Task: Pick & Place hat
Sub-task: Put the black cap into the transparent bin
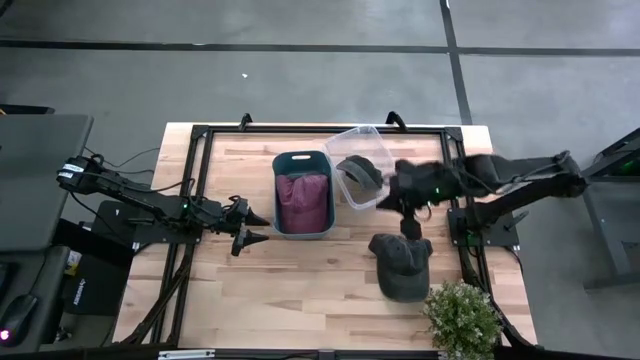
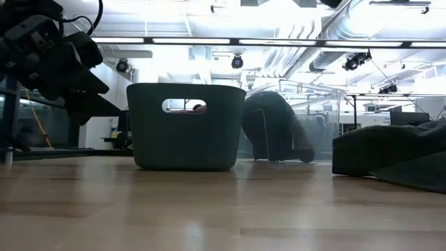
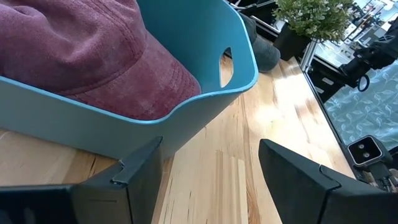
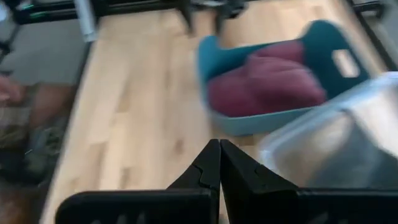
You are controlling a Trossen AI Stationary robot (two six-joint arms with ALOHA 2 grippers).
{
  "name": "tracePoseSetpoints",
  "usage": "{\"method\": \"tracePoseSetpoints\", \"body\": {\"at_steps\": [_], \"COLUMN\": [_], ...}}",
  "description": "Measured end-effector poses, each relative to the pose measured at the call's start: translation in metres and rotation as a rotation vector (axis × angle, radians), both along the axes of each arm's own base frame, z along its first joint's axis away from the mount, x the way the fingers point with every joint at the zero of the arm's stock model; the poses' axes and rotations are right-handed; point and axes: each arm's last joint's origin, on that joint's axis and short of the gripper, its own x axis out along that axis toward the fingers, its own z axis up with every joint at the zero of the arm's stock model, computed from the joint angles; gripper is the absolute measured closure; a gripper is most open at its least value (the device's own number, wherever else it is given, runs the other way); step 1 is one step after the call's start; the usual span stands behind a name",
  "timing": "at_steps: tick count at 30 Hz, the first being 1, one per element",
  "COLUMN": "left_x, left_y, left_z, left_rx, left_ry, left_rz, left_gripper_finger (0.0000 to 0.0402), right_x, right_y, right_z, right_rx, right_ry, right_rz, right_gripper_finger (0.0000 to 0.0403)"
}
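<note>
A dark grey hat [image 1: 402,265] lies crown up on the table near the right front. A second dark hat [image 1: 362,172] sits inside a clear plastic container [image 1: 352,140]. A maroon hat [image 1: 302,198] fills the teal bin [image 1: 300,158] at mid-table. My right gripper [image 1: 384,196] hangs shut and empty above the clear container's right side, pointing toward the bin [image 4: 267,118]. My left gripper [image 1: 262,228] waits open just left of the bin, its fingers [image 3: 140,165] level and touching nothing.
A potted plant [image 1: 462,320] stands at the table's near right corner, close to the grey hat. The black frame rails [image 1: 195,160] border the table. Bare wood lies in front of the bin and to its left.
</note>
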Motion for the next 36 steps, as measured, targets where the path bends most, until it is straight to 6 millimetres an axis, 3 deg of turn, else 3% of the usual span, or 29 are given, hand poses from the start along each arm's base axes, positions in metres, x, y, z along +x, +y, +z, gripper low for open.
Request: {"method": "tracePoseSetpoints", "body": {"at_steps": [9,17,31,36], "left_x": [0.000,0.000,0.000,0.000], "left_y": [0.000,0.000,0.000,0.000], "left_z": [0.000,0.000,0.000,0.000], "left_rx": [0.000,0.000,0.000,0.000], "left_ry": [0.000,0.000,0.000,0.000], "left_rz": [0.000,0.000,-0.001,0.000], "left_gripper_finger": [0.0156,0.0156,0.0156,0.0156], "right_x": [0.004,0.007,0.018,0.017], "right_y": [0.064,0.109,0.186,0.201], "right_z": [-0.017,-0.039,-0.122,-0.143], "right_rx": [-0.013,0.015,0.134,0.174], "right_ry": [0.060,0.141,0.513,0.635], "right_rz": [0.119,0.108,0.121,0.137], "right_gripper_finger": [0.0403,0.0403,0.0403,0.0403]}}
